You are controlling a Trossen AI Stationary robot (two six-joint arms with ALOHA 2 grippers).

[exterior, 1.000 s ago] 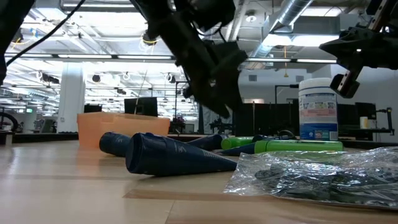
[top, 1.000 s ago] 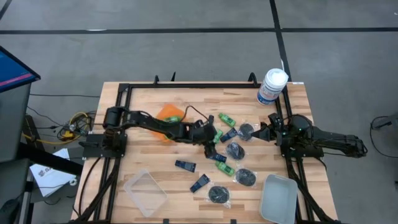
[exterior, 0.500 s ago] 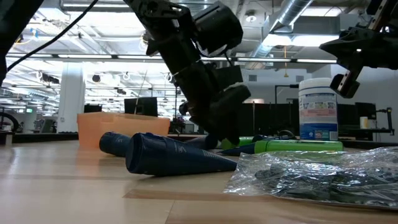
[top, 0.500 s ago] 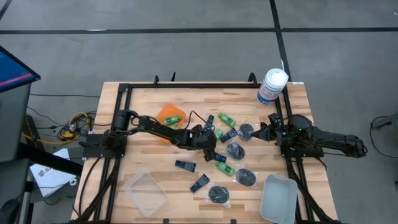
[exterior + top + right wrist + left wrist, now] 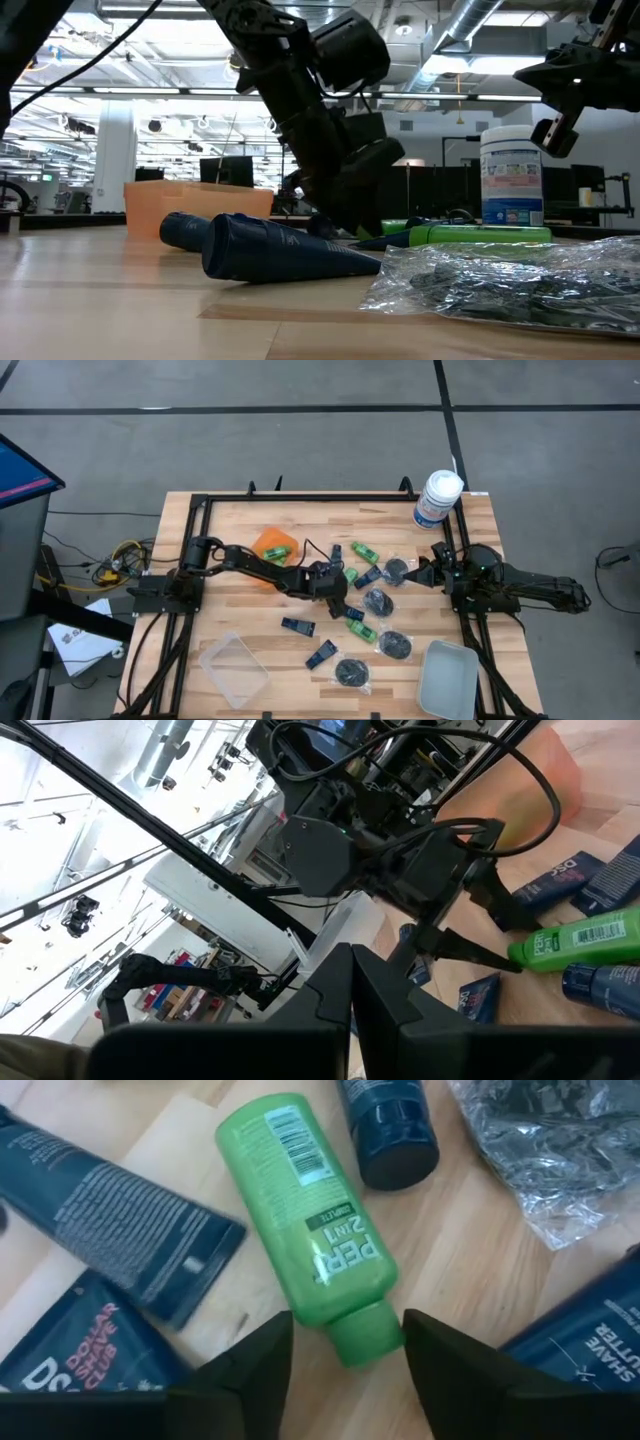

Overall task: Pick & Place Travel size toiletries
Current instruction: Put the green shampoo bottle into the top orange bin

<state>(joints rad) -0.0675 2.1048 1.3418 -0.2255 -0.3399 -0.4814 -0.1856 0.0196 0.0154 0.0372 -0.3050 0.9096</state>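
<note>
While lying flat, green bottle has its cap between left tool fingers.

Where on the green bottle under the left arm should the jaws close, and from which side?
Judging by its pose, across the cap end. The green bottle lies flat, its narrow cap already between the open left gripper jaws; descend from above. The wider body is crowded by a navy tube.
</note>
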